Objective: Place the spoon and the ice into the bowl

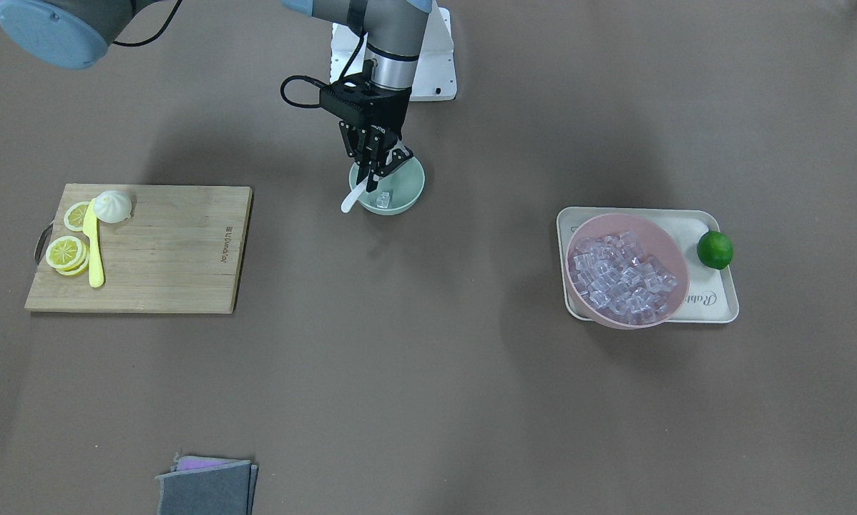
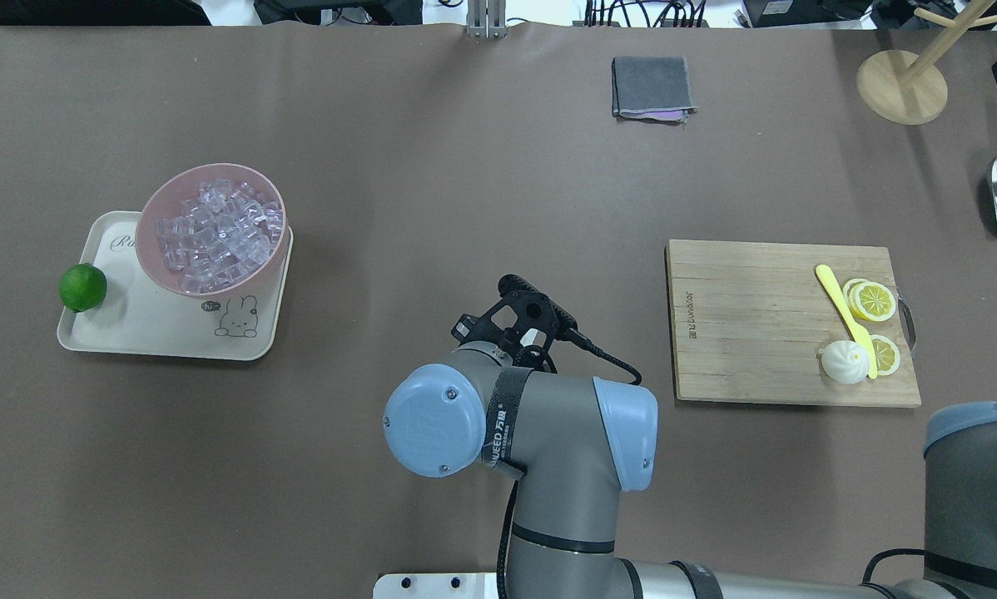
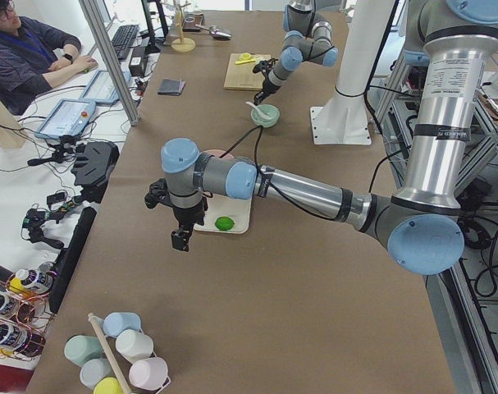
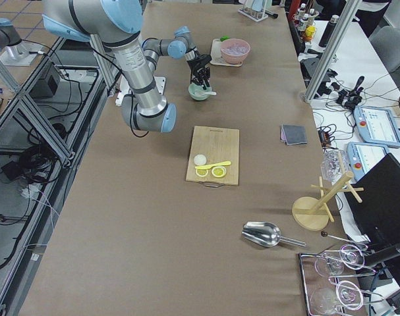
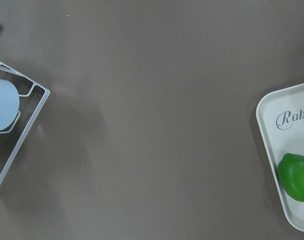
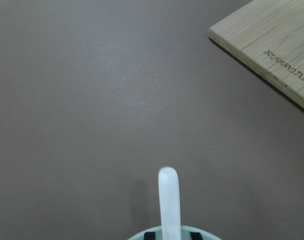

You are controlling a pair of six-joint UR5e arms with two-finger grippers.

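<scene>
The mint-green bowl (image 1: 408, 192) stands near the robot's base. One clear ice cube (image 1: 383, 201) lies in it. The white spoon (image 1: 350, 202) sits in the bowl with its handle leaning out over the rim; the handle also shows in the right wrist view (image 6: 169, 200). My right gripper (image 1: 380, 172) hangs tilted over the bowl, its fingertips (image 6: 150, 235) down at the rim on either side of the handle with small gaps, so it looks open. My left gripper (image 3: 181, 238) hovers beside the tray's end; I cannot tell whether it is open or shut.
A pink bowl (image 1: 675, 286) full of ice cubes stands on a cream tray (image 1: 718, 304) with a lime (image 1: 715, 249). A wooden cutting board (image 1: 178, 250) holds a yellow knife (image 1: 94, 250), lemon slices and a bun. A grey cloth (image 1: 207, 486) lies at the table's edge.
</scene>
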